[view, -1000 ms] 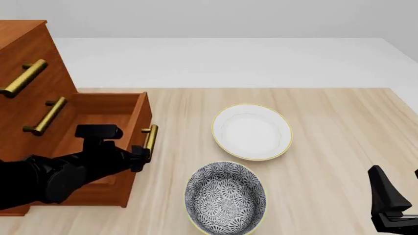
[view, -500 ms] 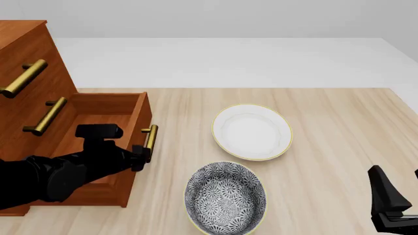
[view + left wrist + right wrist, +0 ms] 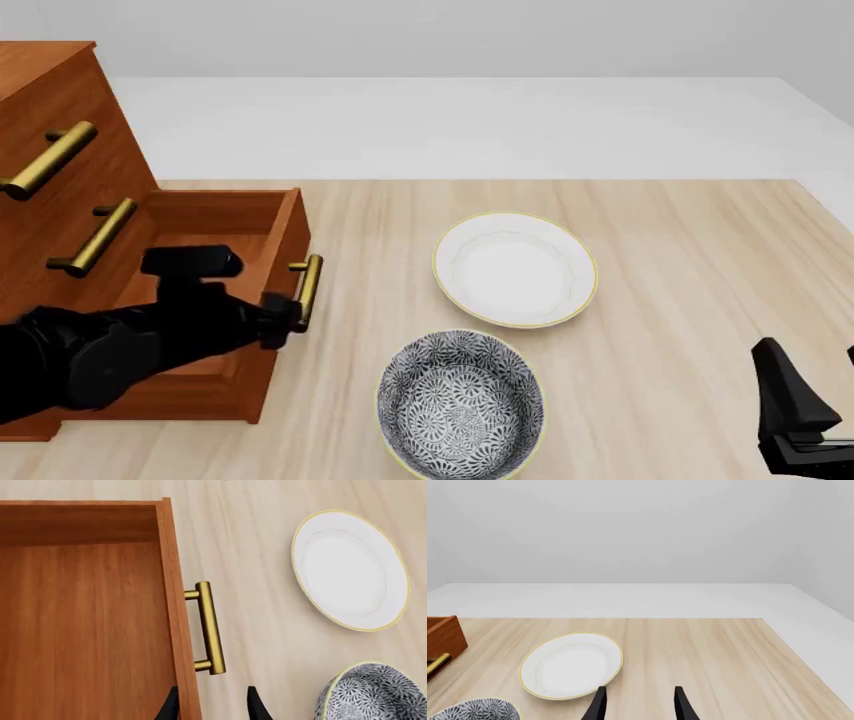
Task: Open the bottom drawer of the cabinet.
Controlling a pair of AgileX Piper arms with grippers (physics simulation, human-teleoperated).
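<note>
My left hand [image 3: 283,312] hovers just off the near end of the brass bar handle [image 3: 307,291], fingers spread narrowly and holding nothing; in the wrist view one finger sits either side of the drawer's front panel edge, the handle just ahead of them. The reddish-brown wooden bottom drawer [image 3: 214,290] is pulled well out of the tall reddish-brown wooden cabinet [image 3: 54,150], its bare inside showing. The risk, I judge: if I swing away carelessly, a finger catches the handle or front panel and nudges the drawer back in. Pull further and it could leave its runners. The grey patterned bowl [image 3: 461,405] sits near, in my sweep path. The white gold-rimmed plate [image 3: 514,270] lies farther off on the pale wooden surface [image 3: 694,280]. My right hand [image 3: 637,705] rests apart, fingers open and empty.
</note>
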